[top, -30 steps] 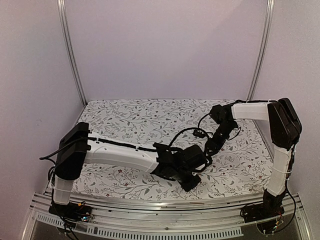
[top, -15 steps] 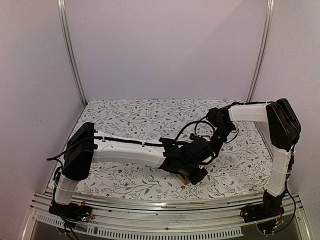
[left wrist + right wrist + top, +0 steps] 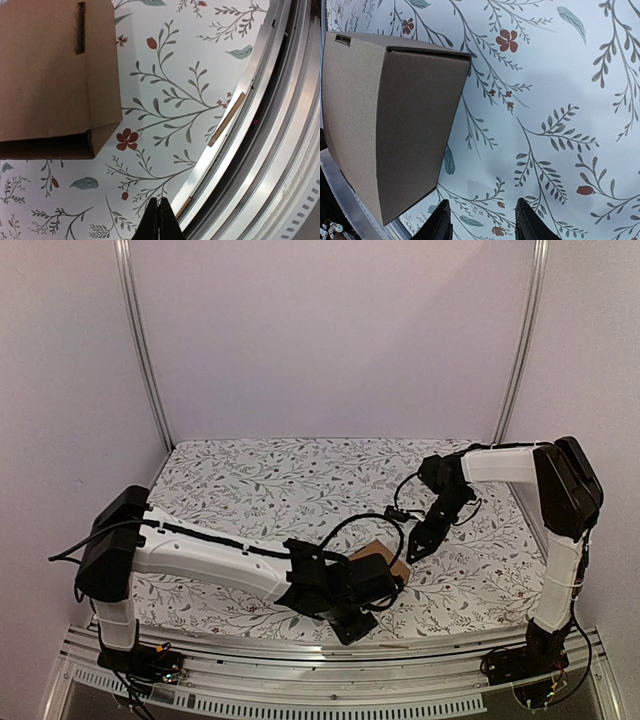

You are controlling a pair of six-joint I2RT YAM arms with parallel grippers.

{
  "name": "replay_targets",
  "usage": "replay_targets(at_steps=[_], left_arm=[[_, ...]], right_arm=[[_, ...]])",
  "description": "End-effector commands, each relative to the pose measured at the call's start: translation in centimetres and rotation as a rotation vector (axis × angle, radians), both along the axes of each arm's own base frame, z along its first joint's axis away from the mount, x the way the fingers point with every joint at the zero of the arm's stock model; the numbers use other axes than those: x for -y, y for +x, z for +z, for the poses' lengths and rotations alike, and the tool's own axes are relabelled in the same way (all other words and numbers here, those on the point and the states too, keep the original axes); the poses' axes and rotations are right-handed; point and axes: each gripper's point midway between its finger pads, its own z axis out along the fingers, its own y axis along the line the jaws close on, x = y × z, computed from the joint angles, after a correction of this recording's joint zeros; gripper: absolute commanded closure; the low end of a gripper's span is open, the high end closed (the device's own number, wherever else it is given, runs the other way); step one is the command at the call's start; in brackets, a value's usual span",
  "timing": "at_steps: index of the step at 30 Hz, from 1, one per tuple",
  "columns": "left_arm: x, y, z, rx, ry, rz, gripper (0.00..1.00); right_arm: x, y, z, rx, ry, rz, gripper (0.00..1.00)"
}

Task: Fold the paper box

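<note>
The paper box (image 3: 388, 556) is a plain brown carton standing on the floral table cloth, near the middle front. In the left wrist view it (image 3: 50, 70) fills the top left, with a narrow slot near its top edge. In the right wrist view it (image 3: 390, 115) stands at the left, closed on the faces I see. My left gripper (image 3: 350, 628) is shut and empty (image 3: 160, 220), just in front of the box near the table's front rail. My right gripper (image 3: 413, 548) is open and empty (image 3: 482, 222), just to the right of the box, not touching it.
The metal front rail (image 3: 260, 150) of the table runs close by my left gripper. The floral cloth (image 3: 250, 490) covers the table, with white walls and metal posts (image 3: 140, 340) at the sides and back.
My left arm has drawn back towards the front edge and off the box, which now shows. My right gripper has barely moved.
</note>
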Motion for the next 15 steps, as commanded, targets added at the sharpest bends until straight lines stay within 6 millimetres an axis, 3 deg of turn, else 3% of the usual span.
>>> replay_targets(at_steps=[1, 7, 10, 12, 15], left_arm=[[1.9, 1.9, -0.7, 0.027, 0.004, 0.019, 0.99], [5.2, 5.9, -0.8, 0.105, -0.014, 0.01, 1.0], [5.5, 6.8, -0.7, 0.124, -0.006, 0.005, 1.0], [5.1, 6.1, -0.2, 0.106, -0.006, -0.012, 1.0], [4.3, 3.3, 1.1, 0.085, -0.015, -0.069, 1.0]], right_arm=[[-0.4, -0.5, 0.5, 0.014, 0.021, 0.02, 0.57], [-2.1, -2.7, 1.0, -0.04, 0.078, 0.085, 0.57], [-2.2, -2.6, 1.0, -0.043, 0.074, 0.085, 0.57], [-1.8, -2.2, 0.9, -0.043, 0.067, 0.067, 0.57], [-1.2, -1.5, 1.0, -0.048, 0.074, 0.028, 0.57]])
